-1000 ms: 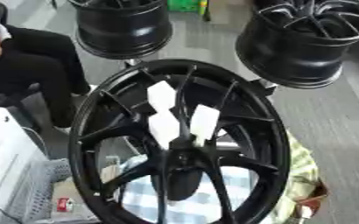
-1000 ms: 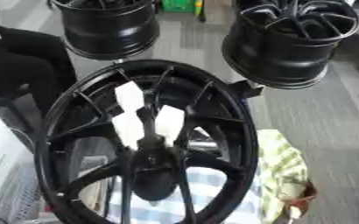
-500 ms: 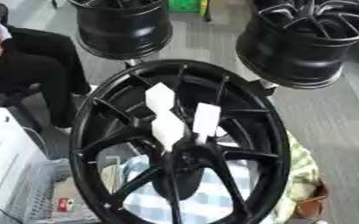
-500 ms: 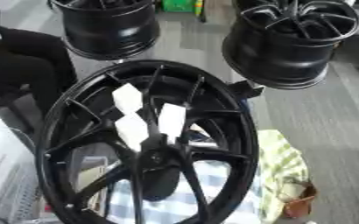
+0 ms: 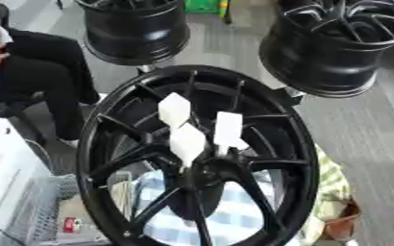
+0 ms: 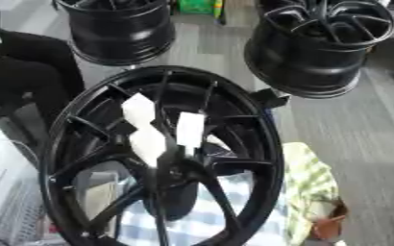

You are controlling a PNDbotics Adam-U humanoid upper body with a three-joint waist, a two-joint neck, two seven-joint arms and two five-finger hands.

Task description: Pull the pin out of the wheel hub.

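Note:
A large black wheel hub (image 5: 95,144) lies face up in the middle of both views, its spokes meeting at a dark centre (image 5: 199,174). Three white block-shaped pieces stick out from the spokes just above the centre: an upper left one (image 5: 173,109), a middle one (image 5: 187,141) and a right one (image 5: 228,129). I cannot make out which of them is the pin. Neither of my hands shows in either view.
Two more black wheels stand behind, at top left (image 5: 137,29) and top right (image 5: 343,43). A person in dark clothes (image 5: 32,81) sits at the left. A white mesh basket (image 5: 15,202) is at the lower left. Checked cloths (image 6: 305,182) lie under the wheel and to its right.
The camera has not moved. The white pieces keep their places on the wheel, and no hand has come in.

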